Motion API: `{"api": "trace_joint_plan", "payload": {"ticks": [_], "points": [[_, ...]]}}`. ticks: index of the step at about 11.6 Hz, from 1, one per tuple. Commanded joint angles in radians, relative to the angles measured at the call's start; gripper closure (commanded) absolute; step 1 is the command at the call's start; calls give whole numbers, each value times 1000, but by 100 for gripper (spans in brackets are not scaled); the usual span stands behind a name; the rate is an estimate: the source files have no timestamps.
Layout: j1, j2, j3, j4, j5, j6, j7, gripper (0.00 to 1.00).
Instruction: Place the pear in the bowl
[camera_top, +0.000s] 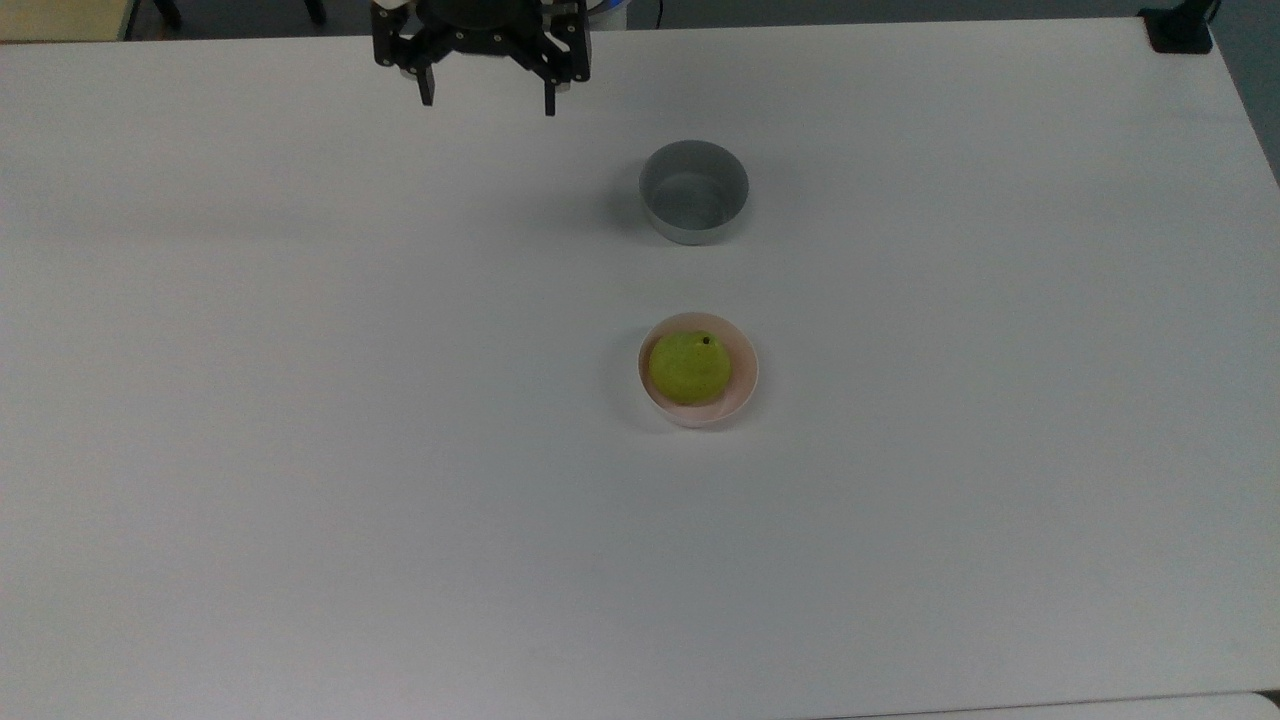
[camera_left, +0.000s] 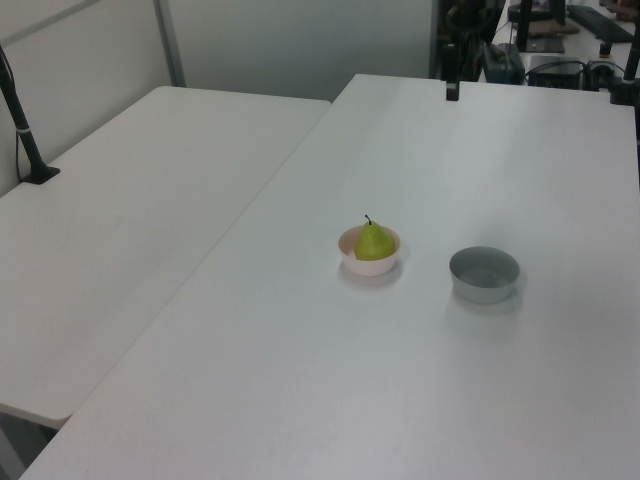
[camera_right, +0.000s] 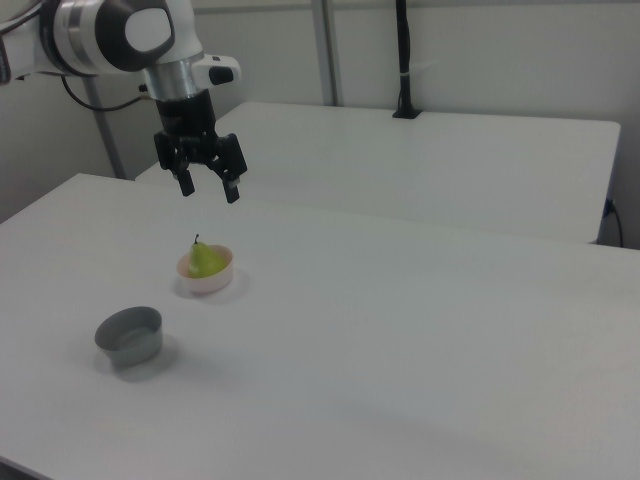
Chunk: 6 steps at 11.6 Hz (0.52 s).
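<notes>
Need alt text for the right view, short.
A yellow-green pear sits stem-up in a pale pink bowl on a white table. The open black gripper hangs above and behind it, holding nothing; an empty grey bowl stands nearer the right view's left.

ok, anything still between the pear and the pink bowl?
Nothing visible. The pear already sits inside the pink bowl. The end effector hangs open, apart from both; the grey bowl stands separately on the table.

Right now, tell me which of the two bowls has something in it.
The pale pink bowl: the pear sits upright in it. The grey bowl is empty. The open gripper hangs well away from both.
</notes>
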<state>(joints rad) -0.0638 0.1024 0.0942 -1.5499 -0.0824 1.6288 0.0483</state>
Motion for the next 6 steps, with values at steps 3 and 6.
{"api": "trace_joint_plan", "payload": {"ticks": [3, 6], "points": [[16, -50, -56, -38, 18, -20, -21, 0], [7, -49, -59, -30, 9, -1, -21, 0]]}}
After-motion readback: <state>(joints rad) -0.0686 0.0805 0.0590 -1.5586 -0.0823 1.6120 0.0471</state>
